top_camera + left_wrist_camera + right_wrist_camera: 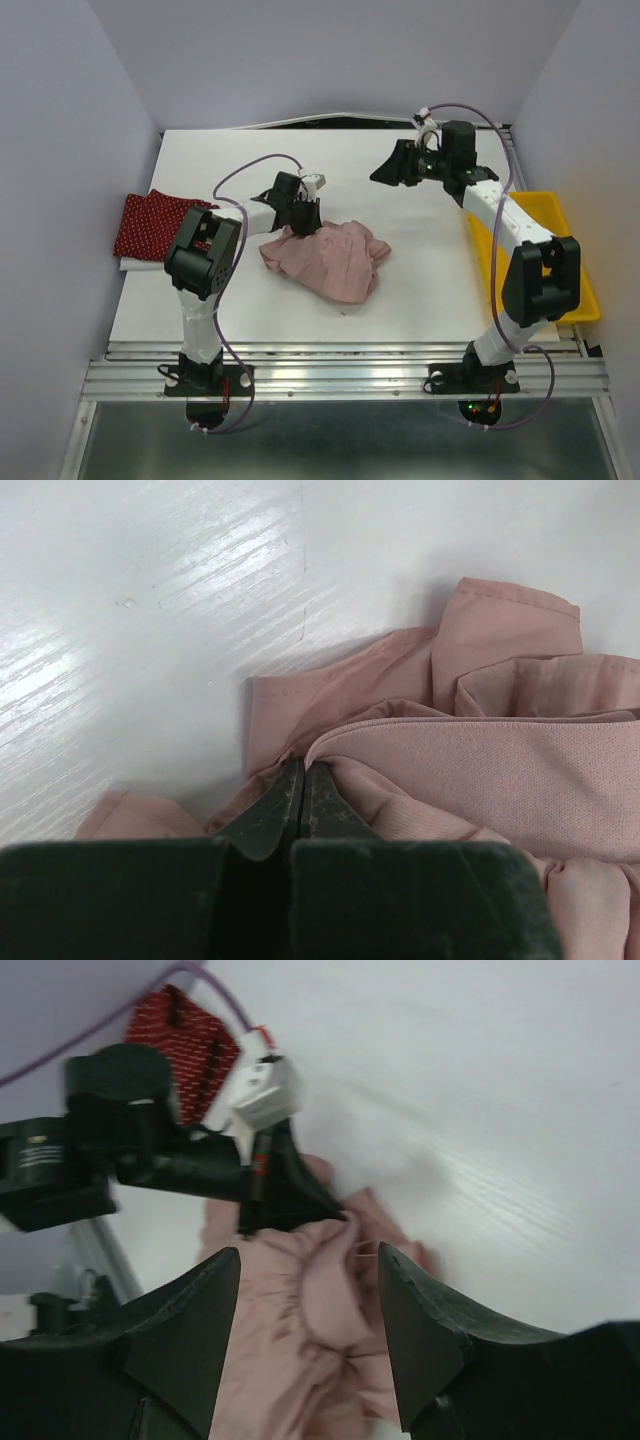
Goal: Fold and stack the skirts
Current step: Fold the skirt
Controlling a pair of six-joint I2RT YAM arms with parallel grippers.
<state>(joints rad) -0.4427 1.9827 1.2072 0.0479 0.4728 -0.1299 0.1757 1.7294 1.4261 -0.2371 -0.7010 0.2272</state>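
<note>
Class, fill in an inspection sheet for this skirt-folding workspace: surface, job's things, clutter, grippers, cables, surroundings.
Surface: white table, glossy.
Job's things: pink skirt crumpled mid-table; red polka-dot skirt lying flat at the left edge.
Clutter: yellow tray at the right edge.
Grippers: left gripper shut on the pink skirt's edge; right gripper open, empty, raised over the far side.
Cables: purple cable looping over each arm.
Surroundings: plain walls on three sides; metal rail at the near edge.
</note>
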